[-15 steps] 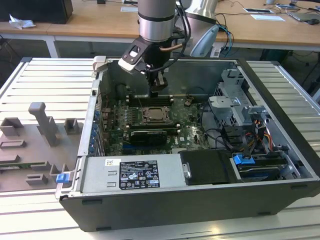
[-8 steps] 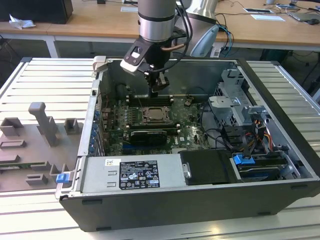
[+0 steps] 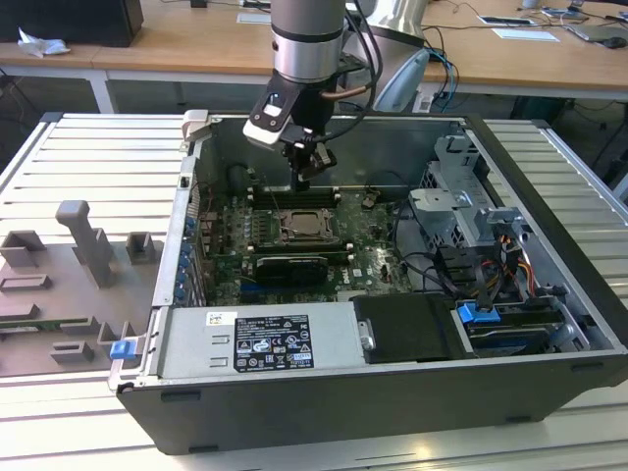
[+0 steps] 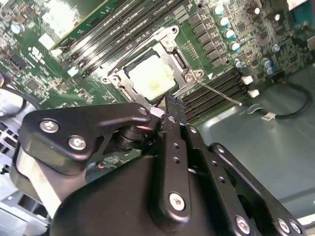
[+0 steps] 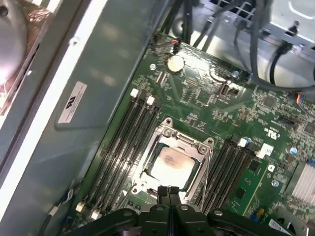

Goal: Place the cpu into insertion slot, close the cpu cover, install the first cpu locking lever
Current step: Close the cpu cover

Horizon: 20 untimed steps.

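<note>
Judging from how the parts lay, the step in hand was the first locking lever, and the work had to be done deep inside the open computer case, low between its walls. On the green circuit board, the insertion slot sat between two banks of long memory slots. Any sideways push therefore needed to stay short, so as not to scrape them. The cpu cover appeared to lie flat over the slot, and the cpu showed through its window, seated square with its pale top up. A thin wire lever stood out from one corner of the frame over the memory slots, seemingly not yet hooked.

To do this step well, I would think the lever should be pressed down near its free end and swept in under its catch. The force should stay along the frame and off the cpu top (a slip there could scratch it or shift the cover).

The gripper hung over the edge of the slot, near the frame. Its fingertips were pressed together with no gap between them, and they carried nothing. In the exterior view they seemed to be just above the board, but whether they touched the cover I could not tell.
</note>
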{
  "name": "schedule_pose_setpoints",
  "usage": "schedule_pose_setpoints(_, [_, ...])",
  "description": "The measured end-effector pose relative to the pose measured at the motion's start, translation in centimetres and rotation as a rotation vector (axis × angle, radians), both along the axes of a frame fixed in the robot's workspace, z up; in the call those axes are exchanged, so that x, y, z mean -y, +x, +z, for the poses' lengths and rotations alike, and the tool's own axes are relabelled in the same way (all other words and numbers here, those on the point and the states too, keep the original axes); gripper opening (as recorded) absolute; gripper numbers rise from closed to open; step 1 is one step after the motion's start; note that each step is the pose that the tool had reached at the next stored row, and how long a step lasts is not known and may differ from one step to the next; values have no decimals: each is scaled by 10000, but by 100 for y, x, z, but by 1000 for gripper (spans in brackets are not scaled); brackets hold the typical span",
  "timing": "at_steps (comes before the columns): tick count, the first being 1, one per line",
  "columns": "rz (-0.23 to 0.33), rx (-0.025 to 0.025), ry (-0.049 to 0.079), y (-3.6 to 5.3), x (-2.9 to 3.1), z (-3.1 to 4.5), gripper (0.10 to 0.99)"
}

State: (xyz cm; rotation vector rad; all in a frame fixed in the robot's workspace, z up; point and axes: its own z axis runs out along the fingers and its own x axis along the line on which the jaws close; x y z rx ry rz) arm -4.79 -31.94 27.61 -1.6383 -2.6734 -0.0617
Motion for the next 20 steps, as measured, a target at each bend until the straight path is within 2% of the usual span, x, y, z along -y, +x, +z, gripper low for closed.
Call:
schedule_pose_setpoints(15, [3304, 0, -18, 0, 0, -2, 106])
schedule_pose_setpoints(20, [3855, 0, -17, 0, -7, -6, 106])
